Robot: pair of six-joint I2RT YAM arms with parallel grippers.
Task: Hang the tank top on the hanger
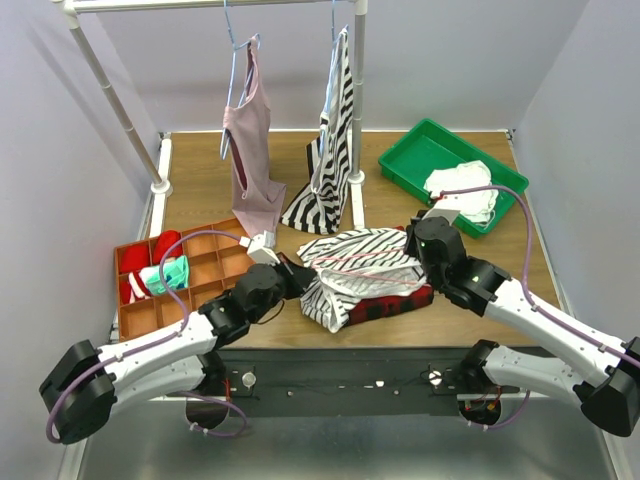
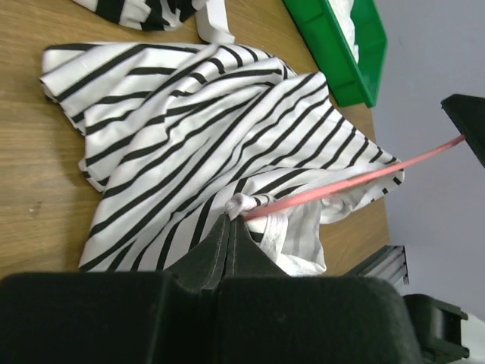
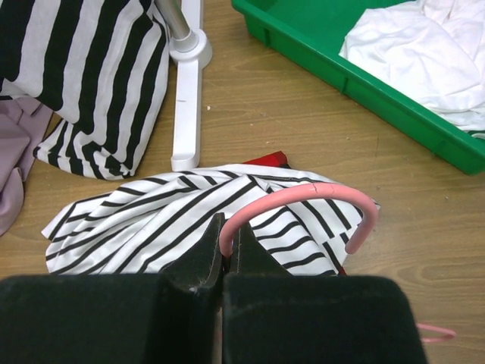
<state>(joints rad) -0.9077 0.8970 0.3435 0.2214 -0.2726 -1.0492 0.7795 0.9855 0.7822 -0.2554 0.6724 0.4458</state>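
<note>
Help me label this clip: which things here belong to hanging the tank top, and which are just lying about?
In the job: tank top, hanger, left gripper, right gripper.
Lying about: green tray, divider box, mauve top, bold-striped top, clothes rail.

tank top: soft matt cloth, creased. hanger: smooth pink coated wire, slight sheen. table: wood-grain top, matt, smooth. green tray at 1 o'clock in top view: glossy moulded plastic. white cloth in it is matt, crumpled. left gripper and right gripper: matt black plastic, faintly grainy. rack post at 11 o'clock in right wrist view: smooth bright metal. rack foot: smooth white.
</note>
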